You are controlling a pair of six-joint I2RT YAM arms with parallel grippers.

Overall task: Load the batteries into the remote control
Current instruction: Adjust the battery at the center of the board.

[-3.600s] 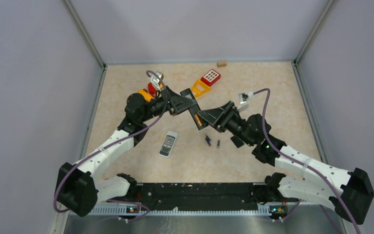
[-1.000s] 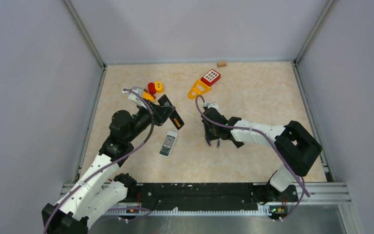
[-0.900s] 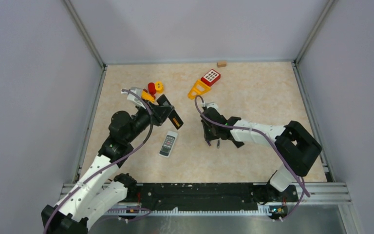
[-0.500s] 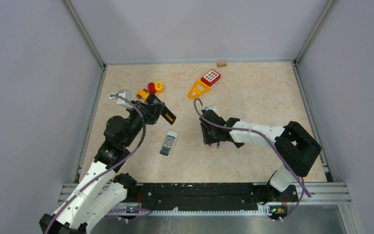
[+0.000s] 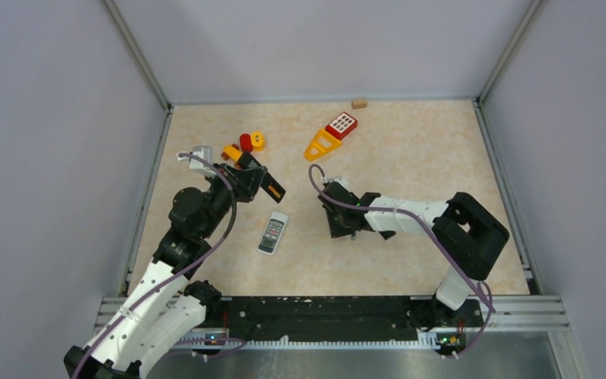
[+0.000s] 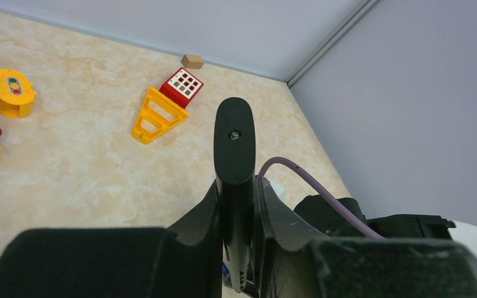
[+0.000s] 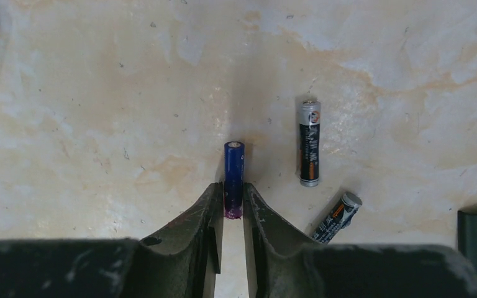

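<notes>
Where the overhead camera looks down on the table (image 5: 410, 166), the right gripper (image 5: 338, 227) sits low on the surface, right of the white remote control (image 5: 272, 232), and it hides the batteries beneath it. The left gripper (image 5: 259, 179) hangs farther left, beyond the remote's far end, clamped on a black oblong piece (image 5: 273, 188) with an orange face.

From the left wrist, the left gripper (image 6: 239, 186) presses both fingers (image 6: 206, 211) flat against the black oblong piece (image 6: 234, 133), which stands up out of them.

From the right wrist, the purplish-blue battery (image 7: 234, 164) lies flat on the table, its near end between the fingers (image 7: 211, 211) of the right gripper (image 7: 233, 186). They are drawn in against both its sides, and its far end pokes out beyond the tips. The dark grey battery (image 7: 309, 144) lies just right of it, parallel and apart. The black battery (image 7: 337, 217) lies tilted, nearer and farther right.
</notes>
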